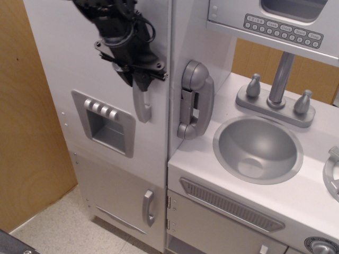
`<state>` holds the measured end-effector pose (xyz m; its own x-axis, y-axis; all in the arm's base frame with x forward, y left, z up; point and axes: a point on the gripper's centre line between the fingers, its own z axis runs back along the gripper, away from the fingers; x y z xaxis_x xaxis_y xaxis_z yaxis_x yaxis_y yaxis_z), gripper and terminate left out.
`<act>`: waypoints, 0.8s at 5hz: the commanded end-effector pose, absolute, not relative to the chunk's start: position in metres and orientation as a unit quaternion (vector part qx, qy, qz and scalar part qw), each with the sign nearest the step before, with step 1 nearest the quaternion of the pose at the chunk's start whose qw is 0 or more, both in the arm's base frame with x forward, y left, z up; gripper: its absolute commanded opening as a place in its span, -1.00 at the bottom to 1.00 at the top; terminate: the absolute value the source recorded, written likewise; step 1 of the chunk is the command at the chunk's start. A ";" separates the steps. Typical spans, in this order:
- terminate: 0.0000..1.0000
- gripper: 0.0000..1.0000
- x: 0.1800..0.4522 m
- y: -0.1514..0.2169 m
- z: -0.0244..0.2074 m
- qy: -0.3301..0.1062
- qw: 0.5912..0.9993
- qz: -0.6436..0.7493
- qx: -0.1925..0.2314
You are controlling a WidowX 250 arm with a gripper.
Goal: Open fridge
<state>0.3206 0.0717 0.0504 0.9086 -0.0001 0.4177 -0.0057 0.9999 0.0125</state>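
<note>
Looking down past my one arm, I have the claw (143, 80) pressed in at the top of the fridge handle (142, 106), and that contact is what the coming pull hinges on. The handle runs straight down from the claw, its long axis vertical, its lower end curling back to the fridge (79, 63) door just beneath. I judge the fingers to be set about the handle's upper end, but the black body of the claw hides them, so I cannot tell whether they are spread or clamped on it. The door still sits flush, its seam just to the right of the claw, so the swing should go out toward me and leftward.

Counting: one arm, one claw, one big fridge door with one curved handle. Below and left of the claw sits one recessed dispenser (104, 123) with four buttons. Further down is one smaller door (116, 198) with one short handle. Right of the claw hangs one toy phone (193, 100), beyond it one sink (258, 149) and one microwave (280, 24) above.
</note>
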 end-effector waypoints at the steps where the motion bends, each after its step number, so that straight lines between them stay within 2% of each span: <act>1: -1.00 1.00 0.281 0.111 0.075 -0.190 0.981 -0.028 0.003; 2: -1.00 1.00 0.264 0.113 0.079 -0.157 0.985 -0.073 0.010; 4: -1.00 1.00 0.236 0.107 0.068 -0.137 0.988 -0.070 0.013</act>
<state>0.2296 0.1000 0.0508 0.9634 -0.1375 0.2303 0.1373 0.9904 0.0171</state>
